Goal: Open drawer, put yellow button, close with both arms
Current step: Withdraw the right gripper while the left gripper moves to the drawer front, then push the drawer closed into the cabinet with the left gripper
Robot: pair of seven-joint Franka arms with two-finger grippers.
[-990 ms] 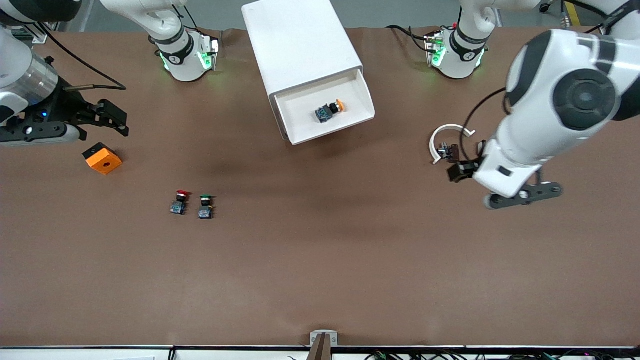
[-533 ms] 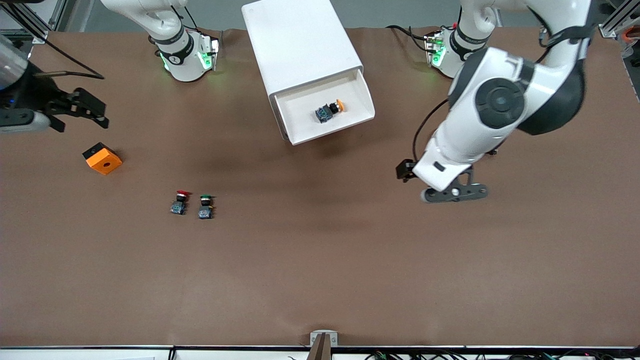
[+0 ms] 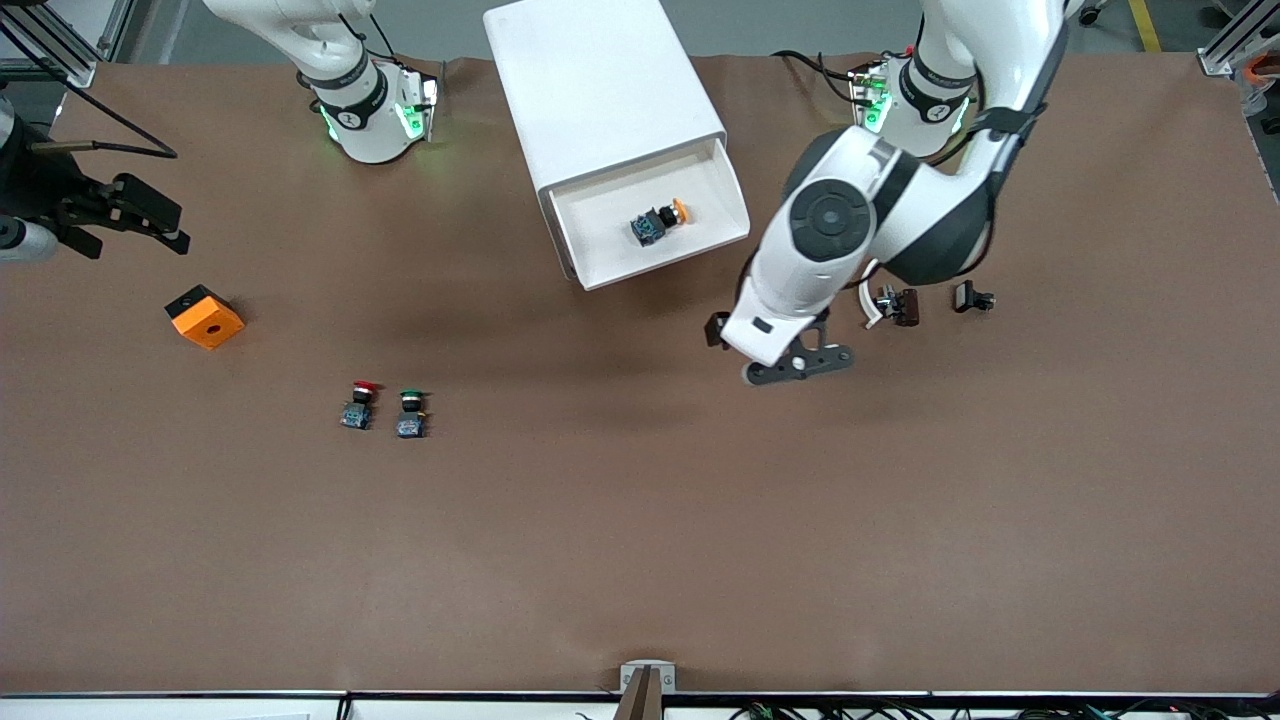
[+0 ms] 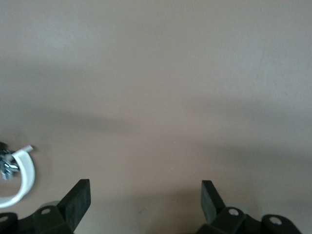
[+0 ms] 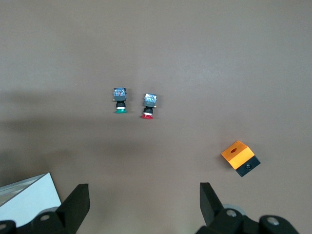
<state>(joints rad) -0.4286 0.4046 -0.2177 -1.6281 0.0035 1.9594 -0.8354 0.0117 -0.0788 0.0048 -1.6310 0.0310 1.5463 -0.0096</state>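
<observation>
The drawer (image 3: pixel 600 250), the top one of the white cabinet (image 3: pixel 600 90), stands pulled out. The yellow button (image 3: pixel 660 222) lies on its side in it. My left gripper (image 3: pixel 717 329) is mostly hidden under its own arm. It hangs open and empty over bare table by the drawer's front corner at the left arm's end. The left wrist view shows its fingers wide apart (image 4: pixel 145 197) over bare table. My right gripper (image 3: pixel 150 215) is open and empty at the right arm's end of the table, above the orange block. Its wrist view (image 5: pixel 144 200) shows nothing between the fingers.
A red-capped button (image 3: pixel 358 405) and a green-capped button (image 3: pixel 410 413) stand side by side, nearer the camera than the cabinet. An orange block (image 3: pixel 205 316) lies toward the right arm's end. A white ring with small parts (image 3: pixel 880 305) and a black part (image 3: pixel 970 298) lie under the left arm.
My left arm has swung from the left arm's end of the table toward the open drawer, passing over the white ring. My right gripper has drawn back toward the right arm's end.
</observation>
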